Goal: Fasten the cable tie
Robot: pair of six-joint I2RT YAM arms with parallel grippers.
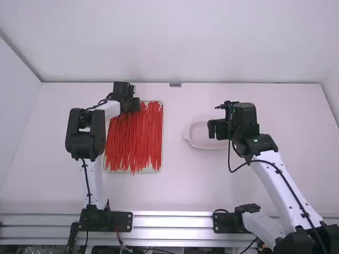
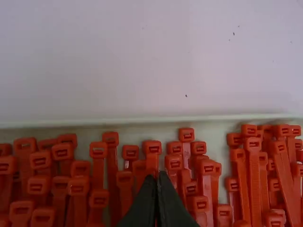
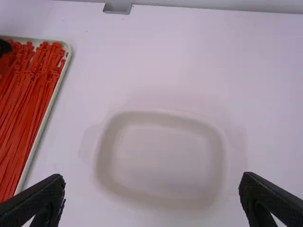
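A heap of orange cable ties (image 1: 135,137) lies in a pale flat tray (image 1: 159,159) left of the middle. My left gripper (image 1: 128,105) sits at the tray's far end, low over the tie heads (image 2: 61,161). Its fingers (image 2: 147,203) are pressed together, and I see no tie between them. The tray's far rim (image 2: 142,122) runs just beyond the heads. My right gripper (image 1: 221,128) hovers open above a white empty dish (image 3: 161,161), its fingers (image 3: 40,198) spread wide to either side. The tie heap (image 3: 23,94) lies off to the dish's side.
The white dish (image 1: 204,138) stands right of the tray with a bare strip of table between them. A small grey bracket (image 1: 175,84) sits at the table's back edge. White walls close the table at the back and left.
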